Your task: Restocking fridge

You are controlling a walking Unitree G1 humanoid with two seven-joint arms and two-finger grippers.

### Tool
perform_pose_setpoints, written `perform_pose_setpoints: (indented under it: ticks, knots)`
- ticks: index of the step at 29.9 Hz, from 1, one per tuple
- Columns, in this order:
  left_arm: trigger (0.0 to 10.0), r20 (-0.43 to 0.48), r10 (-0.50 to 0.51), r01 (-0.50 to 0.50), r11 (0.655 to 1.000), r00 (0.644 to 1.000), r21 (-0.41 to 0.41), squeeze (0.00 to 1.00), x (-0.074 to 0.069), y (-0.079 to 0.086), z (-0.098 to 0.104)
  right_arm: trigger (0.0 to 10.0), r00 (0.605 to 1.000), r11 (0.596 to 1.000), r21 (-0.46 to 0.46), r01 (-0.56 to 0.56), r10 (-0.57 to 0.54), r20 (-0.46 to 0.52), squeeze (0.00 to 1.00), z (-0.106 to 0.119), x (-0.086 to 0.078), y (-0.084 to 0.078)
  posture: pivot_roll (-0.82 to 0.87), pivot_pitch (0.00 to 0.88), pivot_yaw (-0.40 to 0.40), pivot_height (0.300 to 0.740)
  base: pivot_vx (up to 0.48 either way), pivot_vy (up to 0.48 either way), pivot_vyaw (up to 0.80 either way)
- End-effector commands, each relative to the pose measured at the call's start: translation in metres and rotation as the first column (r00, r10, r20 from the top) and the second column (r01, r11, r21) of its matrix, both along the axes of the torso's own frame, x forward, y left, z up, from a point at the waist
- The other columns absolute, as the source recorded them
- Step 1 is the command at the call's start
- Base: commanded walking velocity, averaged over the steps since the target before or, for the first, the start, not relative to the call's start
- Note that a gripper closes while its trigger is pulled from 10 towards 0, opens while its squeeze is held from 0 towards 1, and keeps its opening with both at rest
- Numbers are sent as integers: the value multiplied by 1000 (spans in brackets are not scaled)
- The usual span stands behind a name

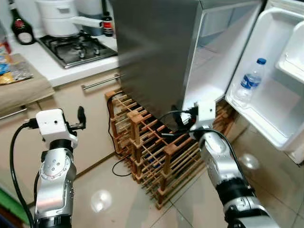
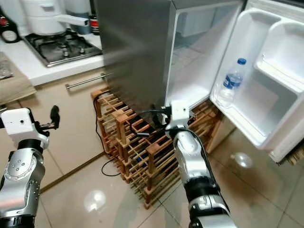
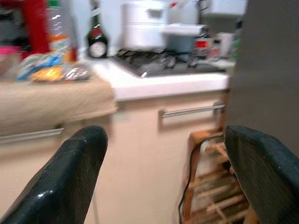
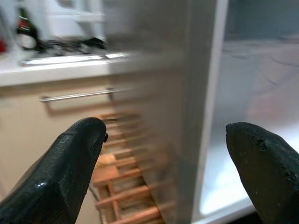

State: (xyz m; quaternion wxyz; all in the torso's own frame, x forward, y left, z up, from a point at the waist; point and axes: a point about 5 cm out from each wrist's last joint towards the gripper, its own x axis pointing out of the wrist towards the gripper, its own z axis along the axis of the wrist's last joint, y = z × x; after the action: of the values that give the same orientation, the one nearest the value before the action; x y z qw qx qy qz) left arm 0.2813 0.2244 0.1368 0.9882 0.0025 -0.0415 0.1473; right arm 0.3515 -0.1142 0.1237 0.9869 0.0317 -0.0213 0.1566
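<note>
Standing before the small fridge (image 1: 156, 52), door (image 1: 280, 90) swung fully open, one water bottle (image 1: 250, 81) already upright in the lower door shelf. Both hands empty: right hand (image 1: 183, 116) raised just in front of the fridge's lower front edge, above the wooden wine rack (image 1: 156, 156), fingers (image 4: 70, 172) spread wide with nothing between them; left hand (image 1: 80, 118) held up in front of the cabinet face below the worktop (image 1: 71, 71), also spread wide, fingers (image 3: 65, 182) apart around bare air. By the look of it, a between-items stage of restocking: one thing placed, hands free, next item not yet picked. Likely candidates to fetch on the worktop by the hob (image 1: 76, 50): a dark bottle (image 1: 21, 28) at the back, some packets (image 1: 12, 69) on a cloth nearer the edge, a second small bottle (image 1: 108, 23) to the right of the white pot (image 1: 59, 16). Next move probably a turn toward the worktop, a reach well up and over its edge, and a firm sideways grasp on a bottle body. Worth watching: the cable looped around the rack near the right arm, and clearance from the open door while turning.
</note>
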Motion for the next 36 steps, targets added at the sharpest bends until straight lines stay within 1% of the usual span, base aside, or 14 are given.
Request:
perform_pose_setpoints:
  ticks: [1, 6, 10, 13, 18, 22, 23, 25, 27, 29, 31, 32, 34, 36]
  knots:
    - [10000, -21, 25, -25, 1000, 999, 15, 0, 2, -2, 2, 10000, 999, 999, 3, -43, 43, -6, 0, -2, 0, 5, -16, 0, -3, 740, 0, 0, 456]
    - [10000, -27, 34, -33, 999, 999, 32, 0, 7, -5, 4, 10000, 996, 996, -1, -85, 85, -10, 0, -3, -1, 12, -13, 0, -9, 740, 0, 0, 455]
    - [10000, -28, 28, -27, 998, 999, 53, 0, 8, -7, 4, 10000, 996, 996, -4, -86, 86, -8, 0, -4, -2, 8, -12, 0, -12, 740, 0, 0, 450]
    - [10000, -43, 34, -32, 998, 998, 48, 0, 7, -6, 1, 10000, 996, 996, -10, -91, 91, -13, 0, -7, -4, 5, -14, 0, -12, 740, 0, 0, 448]
    - [10000, -38, 29, -27, 999, 999, 40, 0, 9, -7, 2, 10000, 994, 994, -11, -108, 108, -2, 0, -7, -5, 8, -22, 0, -3, 740, 0, 0, 444]
    - [10000, -37, 3, -1, 999, 999, 45, 0, 15, -14, 4, 10000, 995, 995, -22, -98, 98, 12, 0, -5, -5, 9, -29, 0, 6, 740, 0, 0, 439]
    - [10000, -35, -3, 3, 1000, 999, 25, 0, 17, -13, 4, 10000, 998, 998, -29, -60, 61, 23, 0, -4, -4, 7, -30, 0, 7, 740, 0, 0, 444]
    - [10000, -34, -4, 4, 1000, 999, 9, 0, 17, -13, 3, 10000, 999, 999, -33, -39, 40, 28, 0, -3, -3, 6, -30, 0, 7, 740, 0, 0, 444]
    - [10000, -40, 19, -19, 1000, 999, 6, 0, 18, -9, 3, 10000, 999, 1000, -20, -11, 11, 31, 0, -1, -1, 2, -31, 0, 8, 740, 287, 369, 0]
    - [10000, -50, 20, -19, 1000, 999, 21, 0, 20, -9, 2, 10000, 999, 999, -35, -12, 13, 29, 0, -1, -1, 1, -31, 0, 10, 740, 279, 392, 0]
    - [10000, -48, 3, -2, 999, 999, 36, 0, 23, -11, 4, 10000, 999, 999, -38, -10, 12, 46, 0, 0, -1, 0, -32, 0, 11, 740, 281, 390, 706]
    - [10000, -46, -17, 19, 999, 999, 46, 0, 26, -15, 5, 10000, 999, 999, -30, -12, 13, 46, 0, 0, -2, 1, -32, 0, 12, 740, 0, 0, 656]
    - [10000, -44, -14, 16, 999, 999, 48, 0, 26, -15, 6, 10000, 999, 1000, -25, -12, 13, 46, 0, 0, -2, 1, -32, 0, 13, 740, 0, 0, 631]
    - [10000, -36, -31, 33, 998, 999, 55, 0, 29, -18, 8, 10000, 999, 1000, -19, -18, 18, 50, 0, 1, -2, 3, -32, 0, 13, 740, 0, 0, 581]
